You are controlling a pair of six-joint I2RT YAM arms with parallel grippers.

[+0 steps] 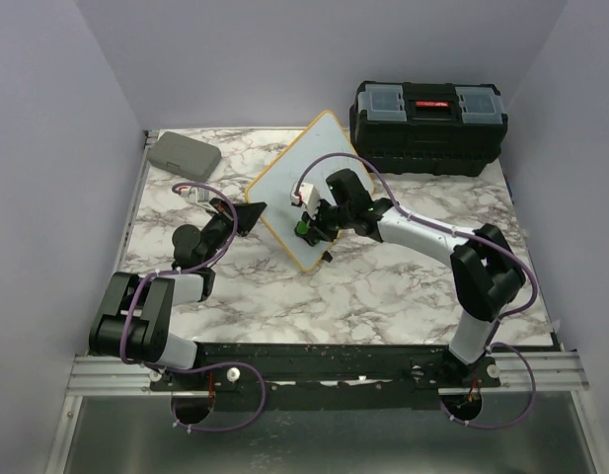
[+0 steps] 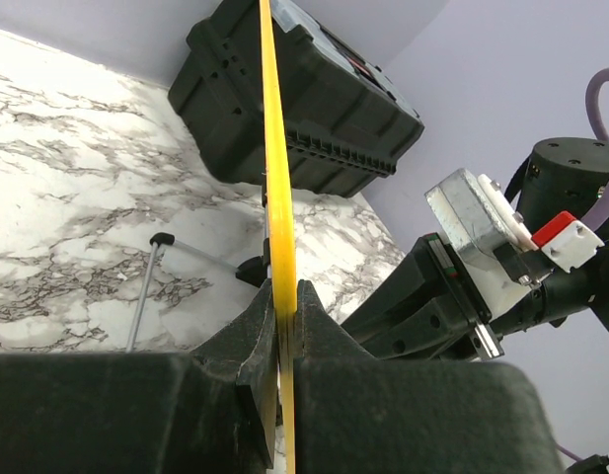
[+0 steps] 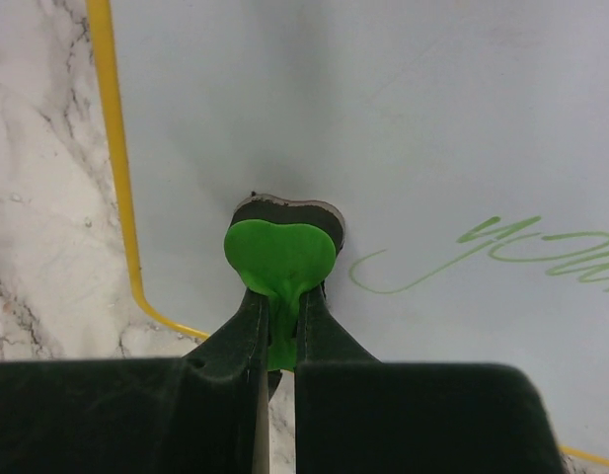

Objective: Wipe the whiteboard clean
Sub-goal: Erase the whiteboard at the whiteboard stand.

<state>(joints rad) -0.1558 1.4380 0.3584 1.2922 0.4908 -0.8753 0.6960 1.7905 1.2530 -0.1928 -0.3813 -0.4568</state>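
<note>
The whiteboard (image 1: 302, 168), white with a yellow frame, stands tilted on the marble table. My left gripper (image 1: 253, 215) is shut on its left edge. In the left wrist view the yellow frame (image 2: 274, 148) runs edge-on between that gripper's jaws (image 2: 286, 301). My right gripper (image 1: 306, 225) is shut on a green heart-shaped eraser (image 3: 279, 255), whose dark pad presses against the board face (image 3: 383, 109) near its lower left corner. Green handwriting (image 3: 501, 247) lies just right of the eraser.
A black toolbox (image 1: 427, 123) sits at the back right, close behind the board. A flat grey case (image 1: 184, 153) lies at the back left. A thin metal rod with a black tip (image 2: 146, 286) rests on the table behind the board.
</note>
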